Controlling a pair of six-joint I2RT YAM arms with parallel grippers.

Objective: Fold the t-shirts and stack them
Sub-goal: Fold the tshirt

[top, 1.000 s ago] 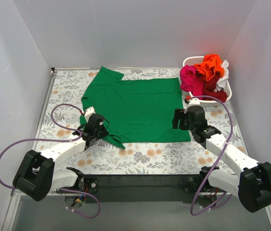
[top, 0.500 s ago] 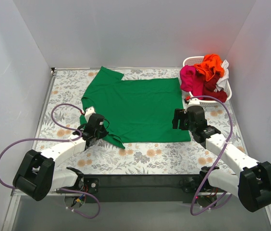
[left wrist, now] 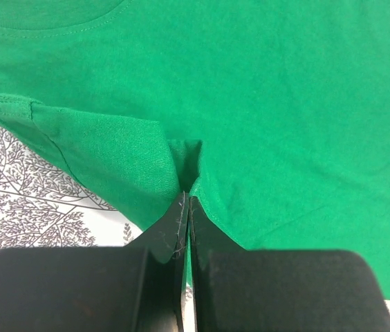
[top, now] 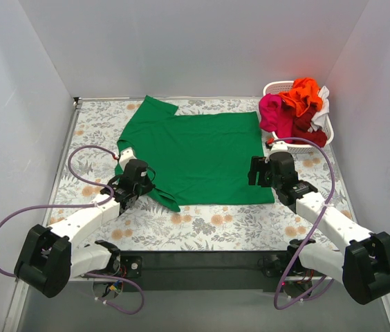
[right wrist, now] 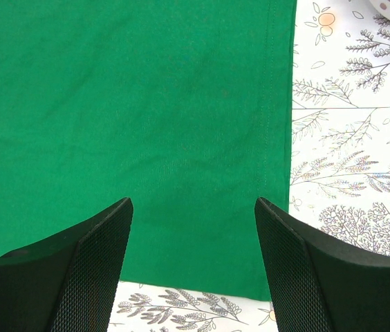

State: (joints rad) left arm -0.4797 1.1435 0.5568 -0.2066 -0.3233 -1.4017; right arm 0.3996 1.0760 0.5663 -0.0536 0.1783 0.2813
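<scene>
From above, the green t-shirt (top: 195, 149) lies spread flat on the flowered counter (top: 216, 225), covering the middle and reaching toward the far edge, with its neck end toward the left edge and its hem toward the right. The left claw (top: 145, 187) sits at the shirt's near-left sleeve, and the right claw (top: 255, 171) is at the near corner of the hem. In the far right corner stands a white basket (top: 272, 88) heaped with crumpled shirts: an orange t-shirt (top: 304, 93) on top, a magenta t-shirt (top: 272, 111) spilling over the left rim, a dark red t-shirt (top: 307, 130) at the near side and a bit of white t-shirt (top: 323, 102) at the right. Through the left wrist camera, the left claw (left wrist: 185, 202) is clenched, its two black fingers pressed together on a small pinched ridge of green cloth just where the sleeve meets the body of the shirt, with the counter's grey leaf print showing to the left. Through the right wrist camera, the right claw (right wrist: 191, 202) is released, its fingers spread wide above the hem, the stitched edge running beneath the right one and the bare counter to the right.
</scene>
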